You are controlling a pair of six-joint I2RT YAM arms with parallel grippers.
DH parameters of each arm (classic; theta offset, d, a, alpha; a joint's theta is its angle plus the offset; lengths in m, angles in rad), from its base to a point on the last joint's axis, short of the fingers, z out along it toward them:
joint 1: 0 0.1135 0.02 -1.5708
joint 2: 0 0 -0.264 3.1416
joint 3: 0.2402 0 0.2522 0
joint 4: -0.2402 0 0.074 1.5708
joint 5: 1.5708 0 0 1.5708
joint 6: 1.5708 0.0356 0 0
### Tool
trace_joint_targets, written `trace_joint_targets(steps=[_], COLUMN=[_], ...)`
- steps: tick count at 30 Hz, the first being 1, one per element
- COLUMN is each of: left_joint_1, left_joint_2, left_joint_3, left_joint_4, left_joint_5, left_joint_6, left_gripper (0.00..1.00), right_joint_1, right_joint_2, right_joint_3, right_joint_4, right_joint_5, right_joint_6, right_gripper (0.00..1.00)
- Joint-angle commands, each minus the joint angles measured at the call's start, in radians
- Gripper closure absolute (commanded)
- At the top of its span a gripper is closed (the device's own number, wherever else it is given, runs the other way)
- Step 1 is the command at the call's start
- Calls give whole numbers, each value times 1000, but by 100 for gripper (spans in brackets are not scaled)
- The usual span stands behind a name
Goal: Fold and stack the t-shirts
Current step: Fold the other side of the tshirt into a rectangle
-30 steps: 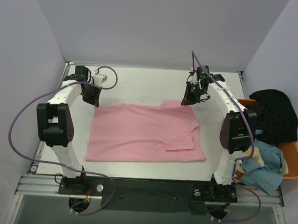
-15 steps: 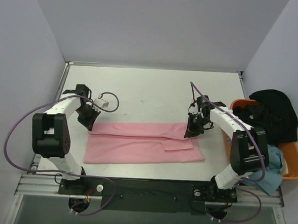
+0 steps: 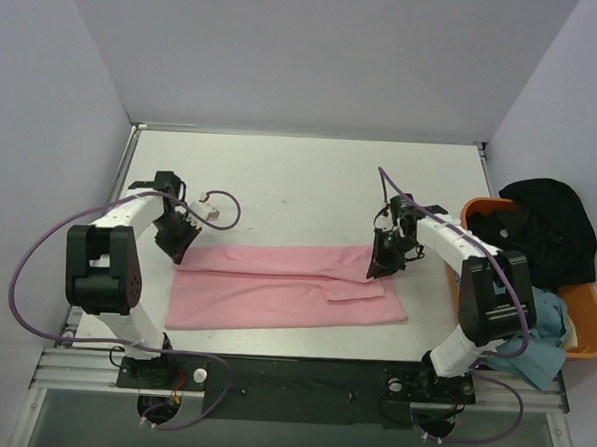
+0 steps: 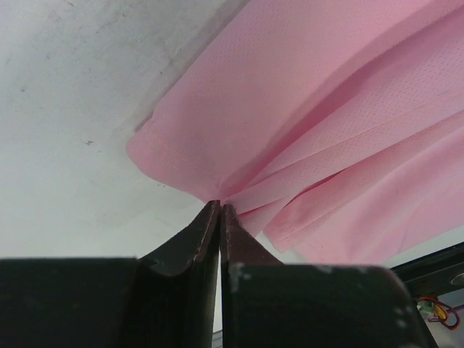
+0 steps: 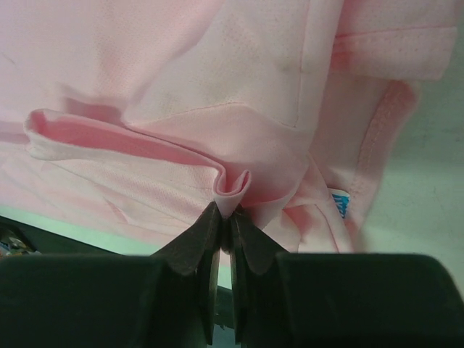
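Pink t-shirt (image 3: 275, 292), edge of the folded-over flap within left jaws and right jaws.

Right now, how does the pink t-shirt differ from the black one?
The pink t-shirt lies flat on the table, folded into a long band; the black t-shirt is heaped over the far end of the orange tub. The pink one is pinched at both ends by the left gripper and right gripper; the black one is untouched. Both are plain cloth.

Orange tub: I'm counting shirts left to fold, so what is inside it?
A black t-shirt heaps over the far end of the orange tub; a light blue t-shirt spills over its near rim. A bit of cream cloth shows beside the light blue one.
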Motion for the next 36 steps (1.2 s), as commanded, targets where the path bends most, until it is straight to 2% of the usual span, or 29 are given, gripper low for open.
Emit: trace_joint_targets(steps=[1, 3, 4, 5, 7, 9, 10, 12, 13, 15, 16, 18, 21, 24, 27, 30, 33, 36], left_joint_1=[1, 1, 1, 1, 1, 1, 1, -37, -50, -99, -111, -114, -111, -107, -102, -96, -90, -91], left_joint_2=[-37, -52, -64, -70, -83, -90, -91, -87, -86, -68, -51, -22, 38, 55, 52, 45, 8, -26], left_joint_3=[-5, 21, 32, 60, 103, 158, 187, 216, 213, 183, 149, 108, 66, -21, -93, -147, -167, -114], left_joint_4=[-22, -54, -69, -106, -180, -243, -254, -274, -258, -194, -151, 2, 84, 140, 183, 182, 158, 57], left_joint_5=[-51, -74, -91, -98, -112, -132, -120, -28, 4, 46, 38, 6, -98, -138, -161, -166, -145, -68], left_joint_6=[32, 34, 40, 46, 73, 89, 90, 95, 78, 39, 20, -34, -58, -43, -23, -19, 3, 21], left_gripper=[67, 49, 46, 38, 33, 33, 33, 49, 61, 74, 75, 78, 82, 82, 82, 82, 82, 73], right_joint_1=[9, 10, 10, 10, 12, 24, 38, 71, 78, 101, 102, 105, 105, 87, 17, -19, -23, -16], right_joint_2=[8, -19, -31, -60, -102, -131, -136, -154, -153, -136, -116, -88, -61, -26, 28, 56, 4, -86], right_joint_3=[-29, -26, -24, -15, 11, 54, 66, 115, 143, 166, 169, 149, 48, -53, -127, -136, -159, -147], right_joint_4=[-43, -63, -72, -93, -133, -179, -193, -213, -212, -186, -173, -132, -58, 29, 83, 62, 22, -35], right_joint_5=[40, 58, 86, 100, 139, 164, 185, 224, 235, 224, 219, 186, 143, 150, 141, 172, 210, 160], right_joint_6=[41, 53, 55, 53, 44, 29, 18, 12, 19, 38, 44, 65, 102, 128, 157, 162, 156, 79], right_gripper=[79, 66, 64, 62, 60, 58, 58, 58, 60, 73, 86, 100, 100, 100, 100, 100, 100, 100])
